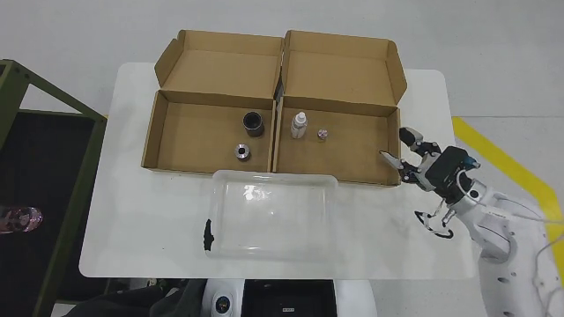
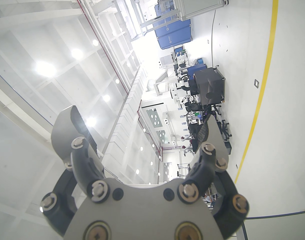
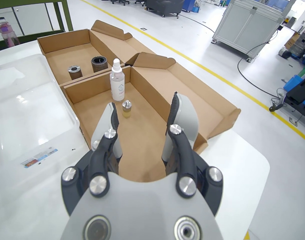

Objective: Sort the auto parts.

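Note:
Two open cardboard boxes sit side by side at the back of the white table. The left box (image 1: 189,136) holds a dark cylindrical sleeve (image 1: 254,123) and a short metal bushing (image 1: 241,151). The right box (image 1: 352,150) holds a white spray bottle (image 1: 299,124) and a small capped vial (image 1: 322,133). In the right wrist view the same bottle (image 3: 117,81), vial (image 3: 126,109), sleeve (image 3: 99,64) and bushing (image 3: 75,72) stand upright. My right gripper (image 1: 398,150) (image 3: 144,108) hovers open at the right box's outer end, holding nothing. My left gripper (image 2: 142,121) is open and points out across the hall, tilted a little upward.
A clear plastic tray (image 1: 273,213) lies in front of the boxes, with a small black item (image 1: 208,234) at its left edge. A green rack (image 1: 44,141) stands left of the table. Bare tabletop (image 1: 414,238) lies at the front right.

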Tool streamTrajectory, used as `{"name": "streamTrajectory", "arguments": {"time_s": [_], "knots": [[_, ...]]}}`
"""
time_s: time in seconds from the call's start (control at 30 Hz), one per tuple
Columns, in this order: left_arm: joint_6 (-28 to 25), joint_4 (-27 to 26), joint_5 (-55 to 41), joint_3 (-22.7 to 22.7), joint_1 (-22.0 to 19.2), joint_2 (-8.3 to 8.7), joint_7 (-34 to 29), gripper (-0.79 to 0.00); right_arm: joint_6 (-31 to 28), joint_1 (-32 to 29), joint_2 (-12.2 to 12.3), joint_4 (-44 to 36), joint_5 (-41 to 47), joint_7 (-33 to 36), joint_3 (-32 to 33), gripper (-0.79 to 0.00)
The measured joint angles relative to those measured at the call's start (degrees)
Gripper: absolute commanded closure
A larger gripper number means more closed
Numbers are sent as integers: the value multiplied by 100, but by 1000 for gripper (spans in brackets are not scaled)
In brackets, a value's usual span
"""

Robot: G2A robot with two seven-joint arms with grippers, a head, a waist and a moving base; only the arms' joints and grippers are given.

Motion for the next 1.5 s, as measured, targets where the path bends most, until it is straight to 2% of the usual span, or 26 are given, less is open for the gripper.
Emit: {"name": "streamTrajectory", "arguments": {"time_s": [0.23, 0.27, 0.33, 0.37, 0.57, 0.6, 0.67, 0.77, 1.5], "knots": [[0, 0, 0, 0, 0, 0, 0, -785, 306, -352, 55, 126, -551, -899, 356, -391], [0, 0, 0, 0, 0, 0, 0, -785, 345, -399, 64, 175, -645, -1043, 392, -413], [0, 0, 0, 0, 0, 0, 0, -785, 393, -455, 79, 233, -770, -1232, 435, -520], [0, 0, 0, 0, 0, 0, 0, -785, 410, -485, 89, 262, -836, -1341, 459, -779], [0, 0, 0, 0, 0, 0, 0, -785, 581, -606, 135, 320, -1120, -1797, 572, -785], [0, 0, 0, 0, 0, 0, 0, -784, 593, -614, 140, 334, -1136, -1832, 583, -718], [0, 0, 0, 0, 0, 0, 0, -784, 602, -617, 143, 344, -1141, -1848, 590, -760], [0, 0, 0, 0, 0, 0, 0, -785, 601, -615, 143, 343, -1138, -1842, 589, -784], [0, 0, 0, 0, 0, 0, 0, -784, 601, -615, 142, 343, -1137, -1842, 589, -785]]}}
